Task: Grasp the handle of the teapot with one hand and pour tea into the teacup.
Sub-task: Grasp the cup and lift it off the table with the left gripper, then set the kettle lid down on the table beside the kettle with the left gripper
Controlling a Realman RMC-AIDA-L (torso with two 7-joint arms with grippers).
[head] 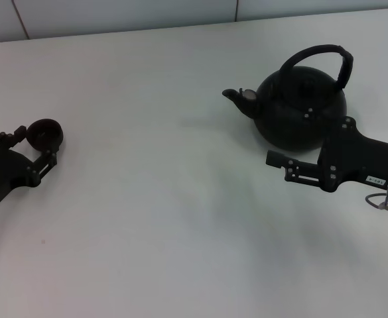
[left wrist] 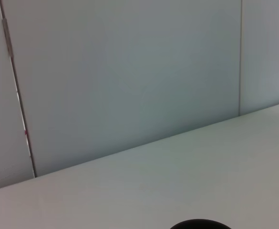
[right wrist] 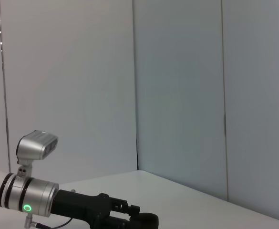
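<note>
Head view: teapot [head: 301,109] upper right on the worktop [head: 180,218], handle [head: 318,59] arching upright, spout pointing frame-left. Right pincer [head: 276,159] just below it, open and empty. Left pincer [head: 38,142] mid-left, clasped round the teacup [head: 45,133]; open worktop between.

Left wrist view: teacup rim [left wrist: 200,224] at bottom edge.

Right wrist view: left arm [right wrist: 58,202] lower left.

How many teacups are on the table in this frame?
1. The teacup sits at the table's left side, between the fingers of the left claw, far from the teapot on the right. None seems hidden, though the right arm covers some table.
</note>
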